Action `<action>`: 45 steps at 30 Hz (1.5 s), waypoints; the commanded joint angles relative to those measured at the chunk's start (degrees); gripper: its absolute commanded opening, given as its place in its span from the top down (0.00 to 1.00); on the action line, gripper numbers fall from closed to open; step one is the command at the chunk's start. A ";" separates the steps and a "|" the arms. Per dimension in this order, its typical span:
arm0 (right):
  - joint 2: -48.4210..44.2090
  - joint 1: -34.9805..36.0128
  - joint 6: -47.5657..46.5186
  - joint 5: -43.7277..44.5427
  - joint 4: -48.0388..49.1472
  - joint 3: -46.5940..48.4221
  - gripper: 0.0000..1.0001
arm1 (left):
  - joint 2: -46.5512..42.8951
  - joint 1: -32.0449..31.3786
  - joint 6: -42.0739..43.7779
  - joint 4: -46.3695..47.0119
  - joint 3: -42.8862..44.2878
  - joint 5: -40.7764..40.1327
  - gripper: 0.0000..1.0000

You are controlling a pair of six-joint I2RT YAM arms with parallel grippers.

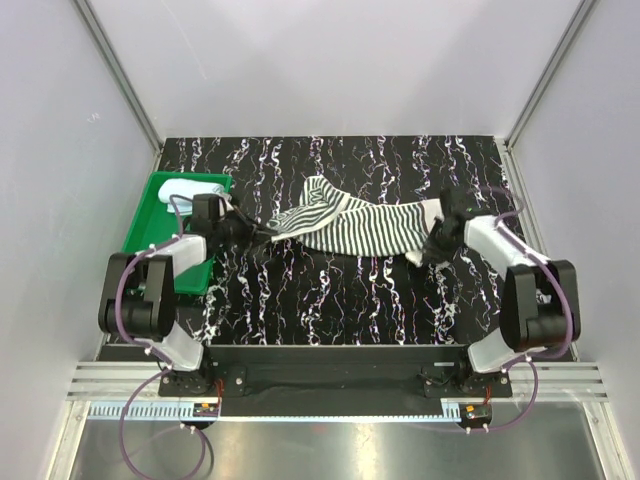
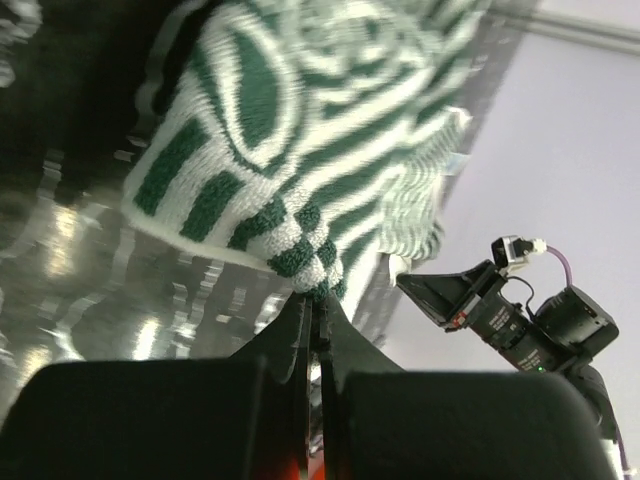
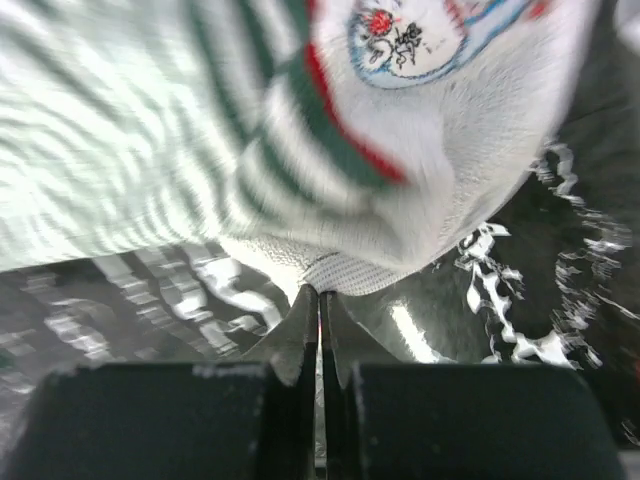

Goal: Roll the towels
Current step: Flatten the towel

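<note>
The left gripper [image 2: 312,308] was pinched closed on the checkered edge of the striped towel [image 2: 300,110], which spread upward and away from it in dark and white bands. The glossy, dark marbled tabletop [image 2: 70,260] lay to the left. At the right, the right arm [image 2: 520,320] stood against a pale wall [image 2: 570,140].

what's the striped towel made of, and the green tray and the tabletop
Striped towel: soft terry-like cloth, matte; fuzzy looped pile shows up close. Green tray: probably moulded plastic, smooth with a slight sheen. Tabletop: hard, glossy, black marble-look surface, maybe laminate; it mirrors light.
</note>
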 commanded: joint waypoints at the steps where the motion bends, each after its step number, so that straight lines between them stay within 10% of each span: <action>1: -9.19 -2.47 -2.54 4.26 -7.77 13.25 1.00 | -8.93 0.45 -5.90 4.40 1.71 2.12 1.00; 12: -12.64 -18.91 -7.64 -3.47 -23.25 42.19 1.00 | -22.04 5.99 -17.59 -2.54 14.02 3.44 1.00; 20: -7.19 -29.78 -7.64 -13.64 -23.79 49.59 1.00 | -29.40 11.77 -23.46 -7.81 9.29 -2.07 1.00; 24: -4.90 -33.58 -5.88 -18.15 -22.21 49.32 1.00 | -32.42 16.53 -35.44 8.96 -4.07 -2.37 1.00; 27: -4.11 -34.03 -5.53 -19.38 -21.59 49.41 1.00 | -27.18 16.45 -27.30 1.29 1.78 0.88 0.99; 32: -5.51 -33.94 -4.03 -22.02 -17.90 44.76 1.00 | -10.22 9.00 -5.09 -14.73 26.73 -0.07 0.27; 36: -5.60 -33.94 -4.91 -21.67 -17.81 43.09 1.00 | 4.93 5.38 7.87 -32.56 43.28 -0.42 0.28; 45: -5.51 -29.66 -6.76 -17.46 -19.56 44.66 1.00 | -11.32 -14.48 23.00 -32.17 29.44 -26.35 0.23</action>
